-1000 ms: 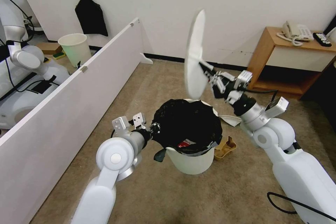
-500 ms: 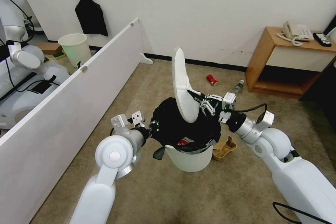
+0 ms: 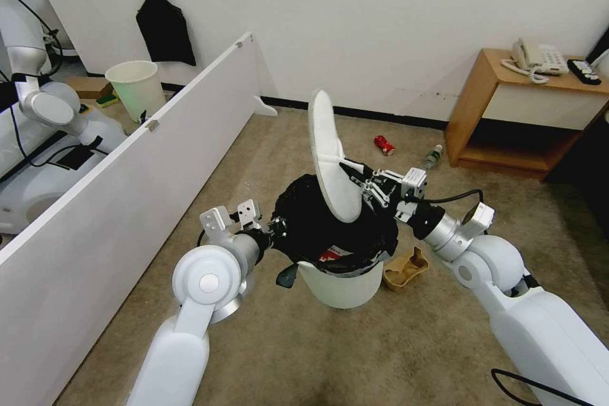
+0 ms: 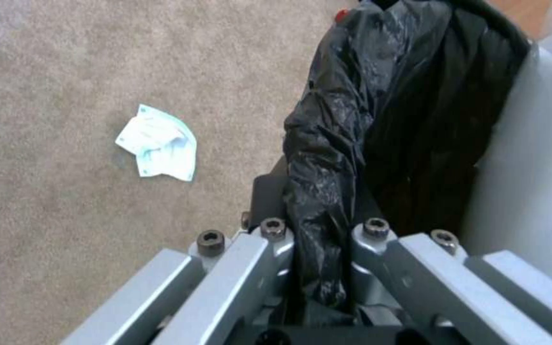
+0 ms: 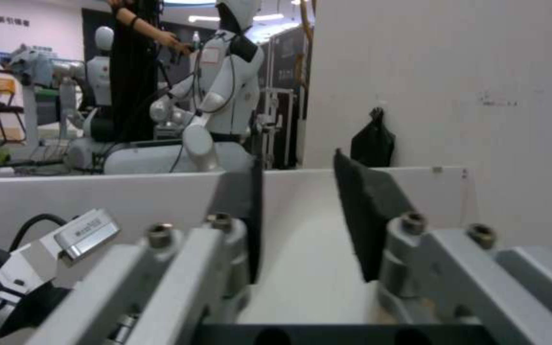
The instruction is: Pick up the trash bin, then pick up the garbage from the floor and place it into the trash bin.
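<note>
Since a second ago, the slipper (image 3: 330,158) has been brought down from high above to the bin (image 3: 339,235), its toe end now dipped into the black bag (image 4: 378,124). It is upright at the right gripper (image 3: 365,184), fingers opening at its strap. The bin is held off the carpet by the left gripper (image 3: 276,228), fingers clamped on the bagged rim. A can (image 3: 382,144), bottle (image 3: 432,156), brown cup holder (image 3: 406,269) and tissue (image 4: 158,143) lie on the floor.
</note>
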